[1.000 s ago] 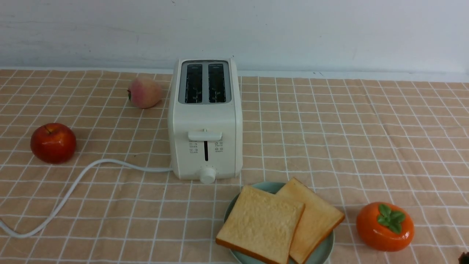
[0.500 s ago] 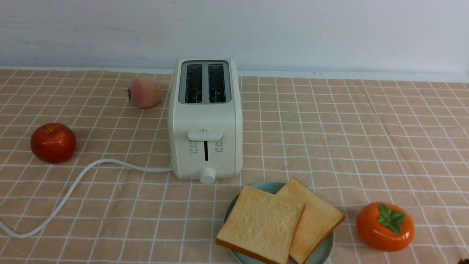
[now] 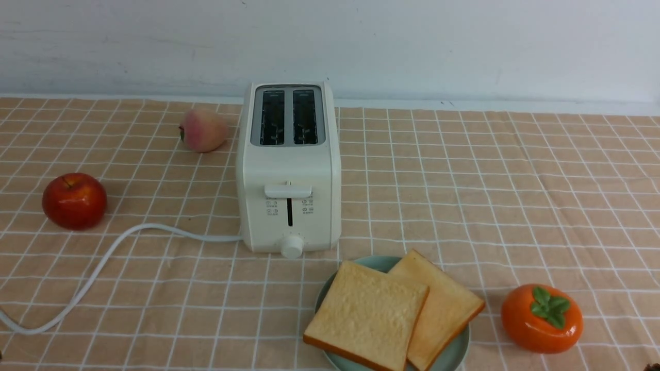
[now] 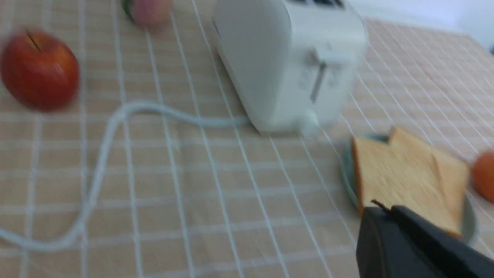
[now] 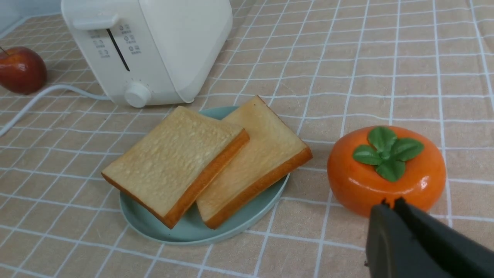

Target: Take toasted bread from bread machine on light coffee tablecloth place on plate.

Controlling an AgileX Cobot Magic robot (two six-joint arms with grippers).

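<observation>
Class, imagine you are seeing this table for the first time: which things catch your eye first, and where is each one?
Two overlapping slices of toasted bread lie on the plate at the near edge, just in front of the cream bread machine, whose slots are empty. A glossy orange persimmon sits right of the plate, a red apple far left, and a peach left of the bread machine.
</observation>
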